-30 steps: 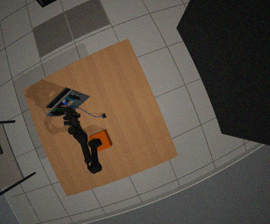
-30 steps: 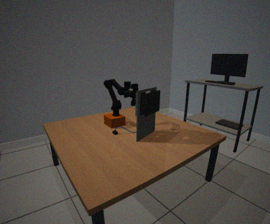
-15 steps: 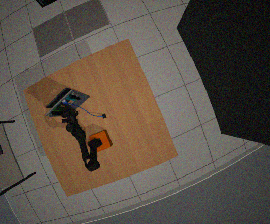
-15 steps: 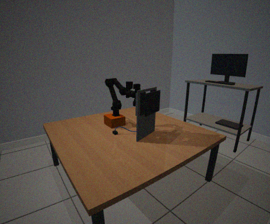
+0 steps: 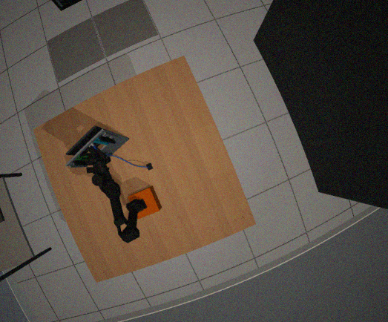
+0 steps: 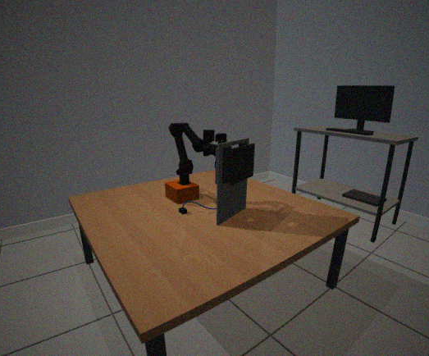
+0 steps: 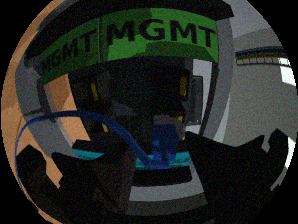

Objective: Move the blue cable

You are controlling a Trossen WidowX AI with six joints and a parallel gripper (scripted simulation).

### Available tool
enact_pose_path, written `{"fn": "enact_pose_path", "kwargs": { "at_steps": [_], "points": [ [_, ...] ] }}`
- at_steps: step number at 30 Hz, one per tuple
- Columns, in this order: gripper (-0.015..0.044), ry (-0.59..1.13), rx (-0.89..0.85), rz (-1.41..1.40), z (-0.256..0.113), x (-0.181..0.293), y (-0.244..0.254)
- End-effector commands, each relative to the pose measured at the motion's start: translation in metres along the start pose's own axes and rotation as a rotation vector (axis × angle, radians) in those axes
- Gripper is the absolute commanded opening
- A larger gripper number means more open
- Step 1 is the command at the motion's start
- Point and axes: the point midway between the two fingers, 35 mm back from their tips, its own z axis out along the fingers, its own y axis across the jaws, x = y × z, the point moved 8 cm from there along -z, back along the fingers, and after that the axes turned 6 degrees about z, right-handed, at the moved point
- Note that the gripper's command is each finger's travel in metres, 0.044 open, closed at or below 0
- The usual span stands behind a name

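Note:
My gripper [image 7: 161, 137] [image 5: 95, 151] is open in front of the server faces. In the wrist view its dark fingers stand left and right of the blue plug [image 7: 164, 136], with nothing gripped. The plug sits in the dark port area, between a green MGMT label [image 7: 161, 31] and a cyan strip [image 7: 183, 159]. The blue cable [image 7: 75, 114] [image 5: 127, 160] [image 6: 198, 203] loops from the plug to the left. The CONSOLE lettering and the plug's tab cannot be made out. In the exterior view the upright panel [image 6: 232, 203] hides the fingertips.
The cable's far end runs to a small black block [image 5: 149, 165] [image 6: 183, 211] on the wooden table [image 5: 187, 148] [image 6: 174, 262]. The arm stands on an orange base [image 5: 152, 200] [image 6: 181, 193]. A dark box [image 6: 238, 163] is behind the panel. A shelf with a monitor [image 6: 364, 103] stands beyond the table.

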Motion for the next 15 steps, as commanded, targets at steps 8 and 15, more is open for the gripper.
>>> {"fn": "enact_pose_path", "kwargs": {
  "at_steps": [8,15],
  "points": [
    [0.0239,-0.004,0.012,-0.002,0.0123,-0.0071,-0.0009],
    [0.0213,-0.002,0.003,0.0,0.0112,-0.0056,0.0015]
  ]
}}
